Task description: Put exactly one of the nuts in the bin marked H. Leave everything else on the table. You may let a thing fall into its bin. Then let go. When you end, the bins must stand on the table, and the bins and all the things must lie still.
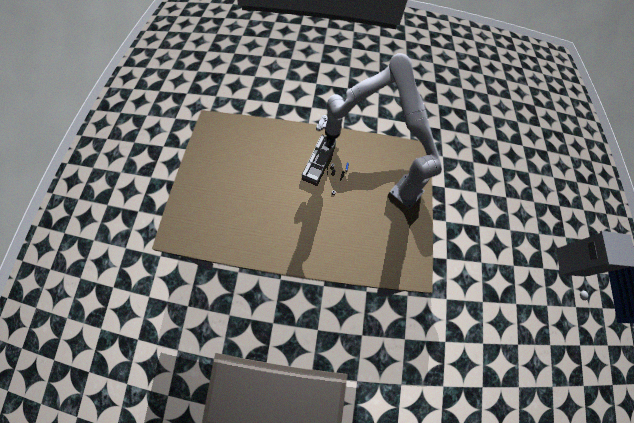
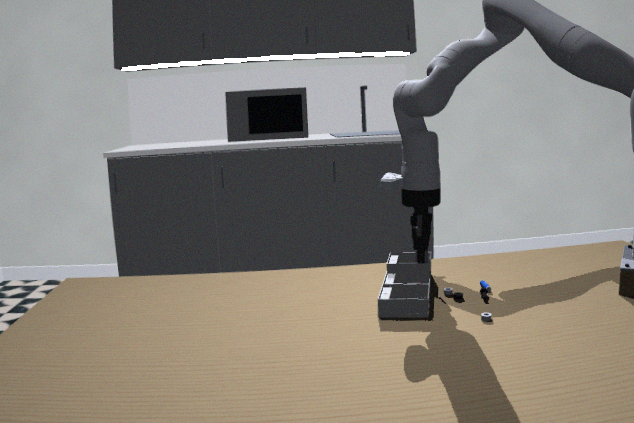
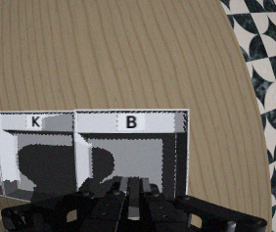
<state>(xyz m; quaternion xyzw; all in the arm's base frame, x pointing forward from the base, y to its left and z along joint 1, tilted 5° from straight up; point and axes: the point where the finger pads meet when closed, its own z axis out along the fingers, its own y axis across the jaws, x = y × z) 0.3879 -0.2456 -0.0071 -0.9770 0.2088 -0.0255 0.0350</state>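
Observation:
Three grey bins (image 1: 313, 172) (image 2: 404, 308) stand in a row on the table. In the wrist view the end bin is marked B (image 3: 132, 122) and the middle one K (image 3: 34, 120); the third bin's label is cut off at the left edge. My gripper (image 1: 324, 150) (image 2: 420, 255) (image 3: 134, 188) is shut with nothing between the fingers, lowered into the far end bin, B. Three small nuts lie on the table right of the bins: a grey one (image 2: 448, 291), a dark one (image 2: 458, 297) (image 1: 331, 170) and a light one (image 2: 486, 316) (image 1: 333, 193).
A small blue bolt (image 2: 484, 285) (image 1: 346, 166) lies beside the nuts. The arm's base (image 1: 409, 192) stands at the table's right side. The brown table (image 1: 230, 213) (image 2: 204, 346) stretches wide to the left of the bins.

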